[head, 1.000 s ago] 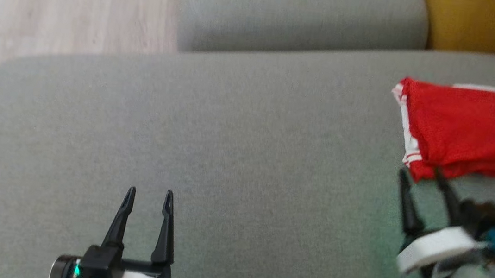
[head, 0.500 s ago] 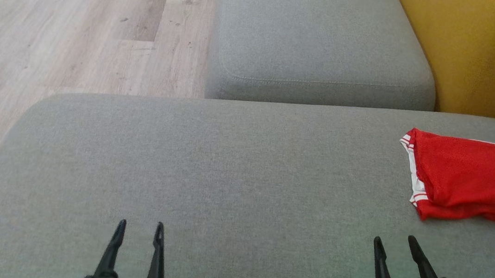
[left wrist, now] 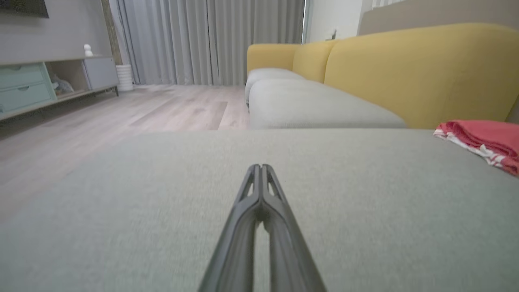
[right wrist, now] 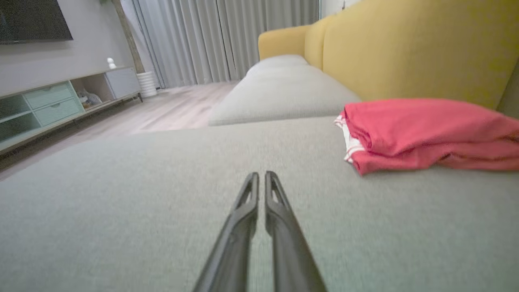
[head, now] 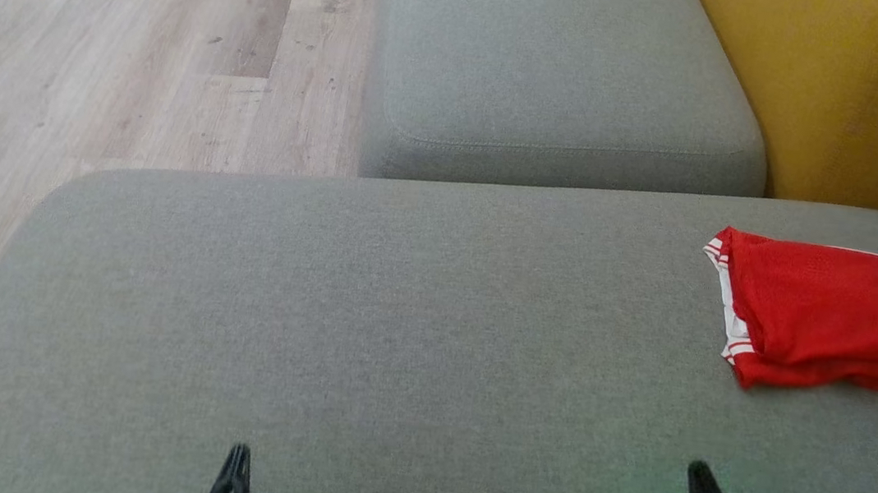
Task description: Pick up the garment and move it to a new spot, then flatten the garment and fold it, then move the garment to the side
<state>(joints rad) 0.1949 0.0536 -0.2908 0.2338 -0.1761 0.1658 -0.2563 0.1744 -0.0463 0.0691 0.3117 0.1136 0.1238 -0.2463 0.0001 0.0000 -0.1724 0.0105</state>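
at the far right edge of the broad grey fabric sofa cushion (head: 362,337), close under the mustard-yellow backrest (head: 853,95), lies the red fabric garment with white striped trim (head: 835,325). it is folded into a compact stack, with the trimmed end facing the cushion's middle. the left end effector (left wrist: 262,168) sits low by the near edge, its two long dark fingers (left wrist: 243,235) pressed together on nothing. the right end effector (right wrist: 261,176) is by the near right, also drawn together and empty, well apart from the garment.

judging by this layout, the folding and the move to the side look finished, and the step in hand is a clean withdrawal. to do it well, both arms should pull toward the near edge with their tips lifted off the cushion, so they neither drag the weave nor catch the stack's loose lower layer. the right arm needs the most care, since the garment's near corner is closest to it. thin fabric like this probably slides easily, so a light brush could undo the fold.
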